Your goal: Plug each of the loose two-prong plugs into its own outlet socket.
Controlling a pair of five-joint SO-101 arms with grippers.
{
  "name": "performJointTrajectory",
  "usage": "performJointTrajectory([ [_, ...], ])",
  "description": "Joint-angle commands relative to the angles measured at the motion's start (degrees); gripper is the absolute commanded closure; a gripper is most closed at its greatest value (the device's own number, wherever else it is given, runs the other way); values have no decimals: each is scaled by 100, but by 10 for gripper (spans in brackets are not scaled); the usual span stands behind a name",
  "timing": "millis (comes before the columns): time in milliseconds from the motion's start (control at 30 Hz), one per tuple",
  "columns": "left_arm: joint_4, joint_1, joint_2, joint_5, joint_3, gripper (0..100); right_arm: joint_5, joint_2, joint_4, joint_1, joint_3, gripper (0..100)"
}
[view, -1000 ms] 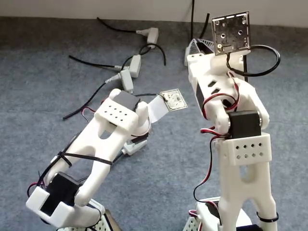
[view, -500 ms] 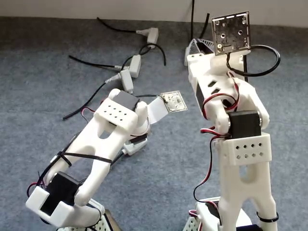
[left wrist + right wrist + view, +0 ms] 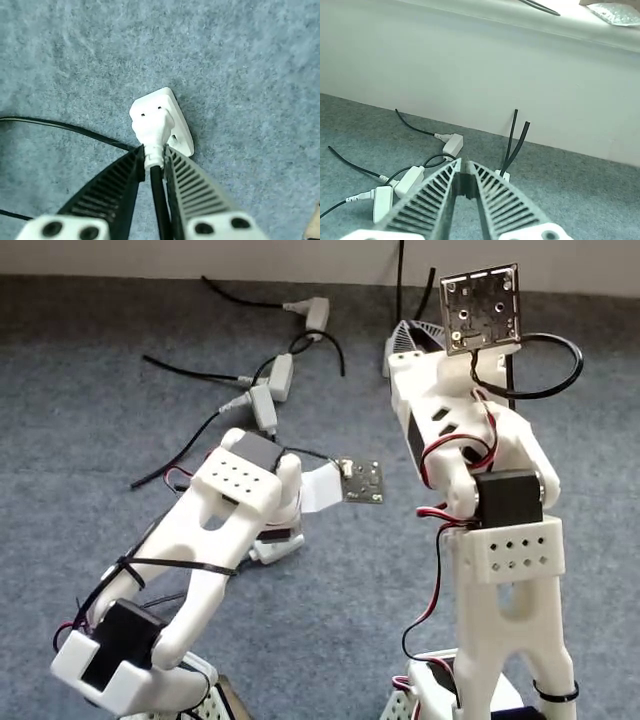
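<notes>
In the left wrist view my left gripper (image 3: 154,152) is shut on the neck of a white two-prong plug (image 3: 152,131) with a black cord (image 3: 159,200). The plug lies tight against a white outlet socket (image 3: 182,137) on the grey carpet; I cannot tell how deep its prongs sit. From above, the left arm (image 3: 240,495) bends low over that socket (image 3: 272,548). My right gripper (image 3: 465,172) is shut with nothing in it, held high and facing the wall. Another white plug (image 3: 315,312) sits in a socket by the wall, also in the right wrist view (image 3: 451,143).
Three white plug-and-socket pieces (image 3: 282,375) (image 3: 262,407) with black cords lie on the carpet beyond the left arm. The right arm (image 3: 500,530) stands upright at the right. A white wall (image 3: 520,75) closes off the far side. Open carpet lies at the left (image 3: 80,440).
The left arm has dropped and drawn slightly toward the near side, its wrist tilting downward. The right arm has stayed put.
</notes>
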Motion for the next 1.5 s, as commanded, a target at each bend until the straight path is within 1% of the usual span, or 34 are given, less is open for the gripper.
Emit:
performJointTrajectory([
  [0,149,-101,66,-281,374,993,-62,-189,-4,66,-295,992],
  [167,-237,-101,66,-316,585,993,-62,-189,-4,66,-286,992],
  [267,-246,-92,127,-316,585,993,-62,-189,-4,66,-286,992],
  [467,-281,-101,1191,-299,479,993,-62,-189,-4,66,-286,992],
  [533,-237,-110,1490,-281,154,993,-62,-189,-4,66,-295,992],
  [667,132,-101,1930,-35,-391,993,-62,-189,-4,66,-295,992],
  [1000,1222,-119,3081,0,-1455,993,-79,-189,-13,277,-303,992],
  [1100,1292,-180,3169,9,-1613,993,-79,-189,-13,277,-303,992],
  [1200,1257,-295,3116,378,-1727,993,-79,-189,-13,277,-303,992],
  [1267,1257,-338,3090,413,-1745,987,-79,-189,-13,277,-303,992],
  [1367,1257,-426,3081,431,-1771,936,-79,-189,-13,286,-303,992],
  [1467,1257,-514,3081,431,-1771,917,-79,-189,-13,286,-303,992],
])
